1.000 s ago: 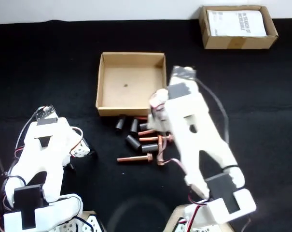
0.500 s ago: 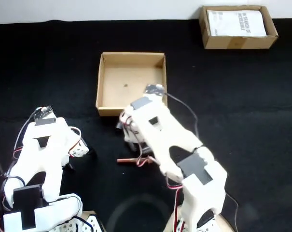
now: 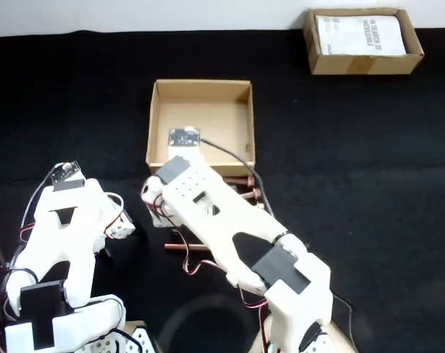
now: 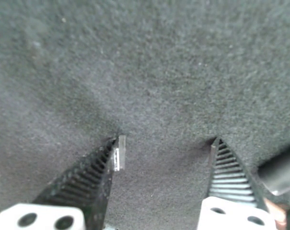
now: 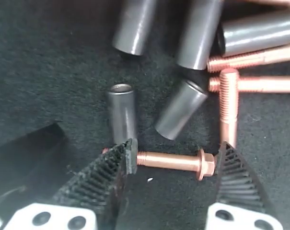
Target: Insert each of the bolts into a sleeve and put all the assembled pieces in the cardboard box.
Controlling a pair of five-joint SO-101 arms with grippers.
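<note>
Right claw [image 5: 178, 145] spread apart, straddling a copper flanged bolt [image 5: 176, 161] end-to-end, just robot-side of the open brown cardboard box [image 3: 200, 125]. Risk: an endwise squeeze pops it out or rolls the adjacent dark grey metal sleeve [image 5: 121, 112]. Left claw [image 4: 167, 143] apart, empty.

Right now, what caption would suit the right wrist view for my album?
Open claw straddles a copper bolt on the black table, grey sleeves and more bolts lying beyond.
</note>
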